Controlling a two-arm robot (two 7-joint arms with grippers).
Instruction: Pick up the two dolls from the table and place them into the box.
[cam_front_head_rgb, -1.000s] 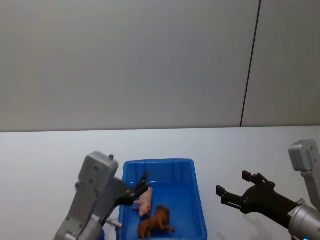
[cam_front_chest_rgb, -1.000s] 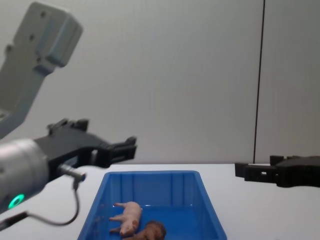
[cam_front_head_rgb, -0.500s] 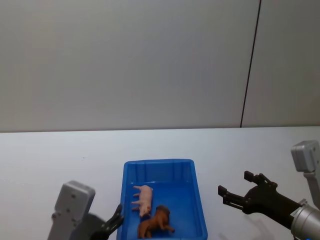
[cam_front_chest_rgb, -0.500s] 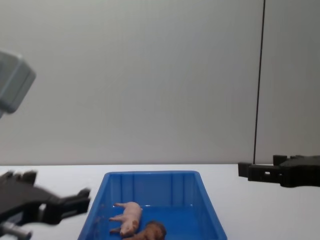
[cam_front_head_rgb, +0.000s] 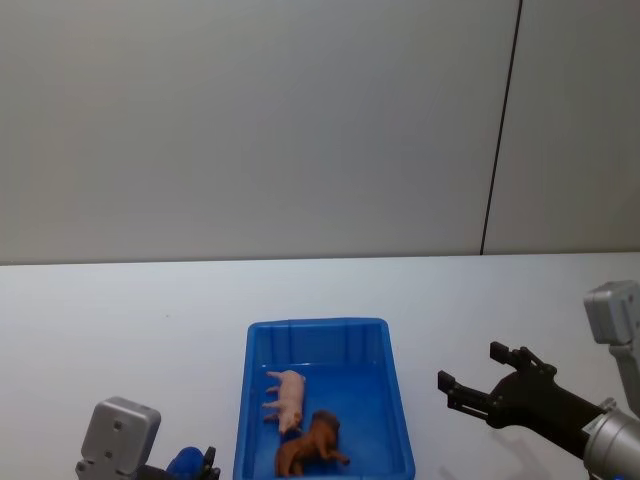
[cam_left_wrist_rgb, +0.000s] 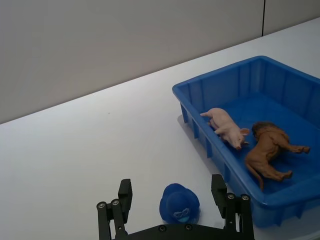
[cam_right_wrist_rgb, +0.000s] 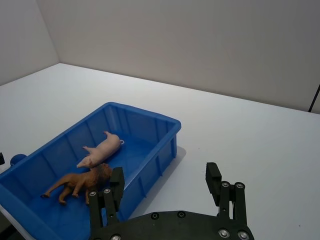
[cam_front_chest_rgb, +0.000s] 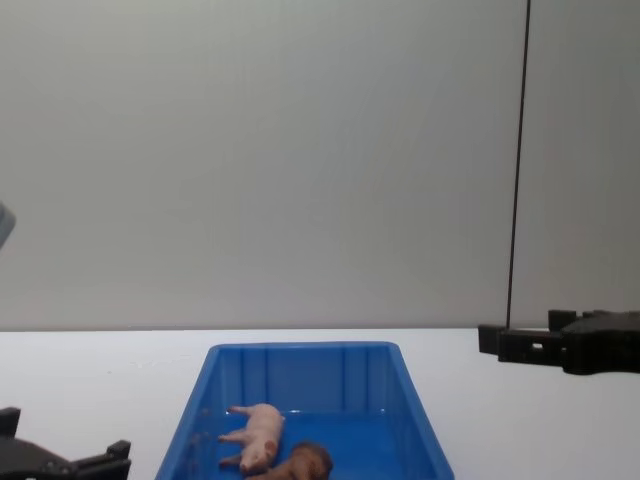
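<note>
left gripper (cam_left_wrist_rgb: 172, 207): low at my left, beside the box, jaws open, holding nothing, poised around the blue ball (cam_left_wrist_rgb: 179, 203) on the table (cam_left_wrist_rgb: 75, 145).
blue ball: not a task item, I leave it.
box (cam_front_head_rgb: 258, 400): centre of table, upright, both dolls inside.
pig (cam_front_head_rgb: 287, 397): on its side on the box floor, toward the left wall.
lion (cam_front_head_rgb: 310, 445): just beside the pig, nearer me; touching or not, I can't tell.
handling: I judge both light, rigid plastic, smooth, likely slippery; legs thin, so I'd pinch across the torso if re-gripping.
right gripper (cam_front_head_rgb: 482, 385): hovering right of the box, jaws open, empty.
progress: I judge the task done.
</note>
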